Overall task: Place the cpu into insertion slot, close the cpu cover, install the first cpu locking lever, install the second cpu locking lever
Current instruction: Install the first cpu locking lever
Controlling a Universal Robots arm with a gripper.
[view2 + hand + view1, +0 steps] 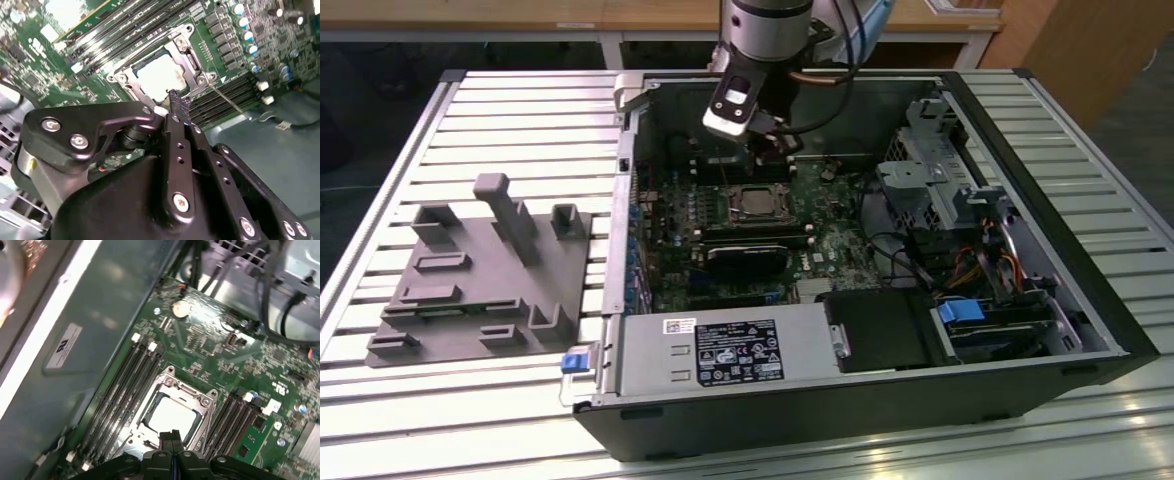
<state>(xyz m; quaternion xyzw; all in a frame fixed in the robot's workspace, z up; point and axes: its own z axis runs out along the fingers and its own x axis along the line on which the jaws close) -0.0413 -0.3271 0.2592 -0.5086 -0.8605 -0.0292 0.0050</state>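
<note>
The cpu (172, 417) lies flat in the slot (755, 204) on the green board, its pale top showing through the square hole of the cover (189, 51), which lies down over it. The open case (1067, 300) stands on the slatted bench (480, 110), with a grey fixture (480, 270) on the exterior view's left.

The gripper (172, 434) hangs low over the board with its jaws pressed together and nothing between them. In both wrist views the tips sit just over the cover's near edge, at the middle of one side of the cpu. I cannot tell whether they touch the metal.

What matters here is how the lever (230, 102) lies to the jaws. It is a thin bright rod that leaves the cover's corner close beside the tips and slants out over the memory slots (235, 92) (it looks unlatched, though that is a judgement). Its long axis runs away from the jaws, not across them.

In the exterior view the slot lies just nearer the camera than the gripper.
</note>
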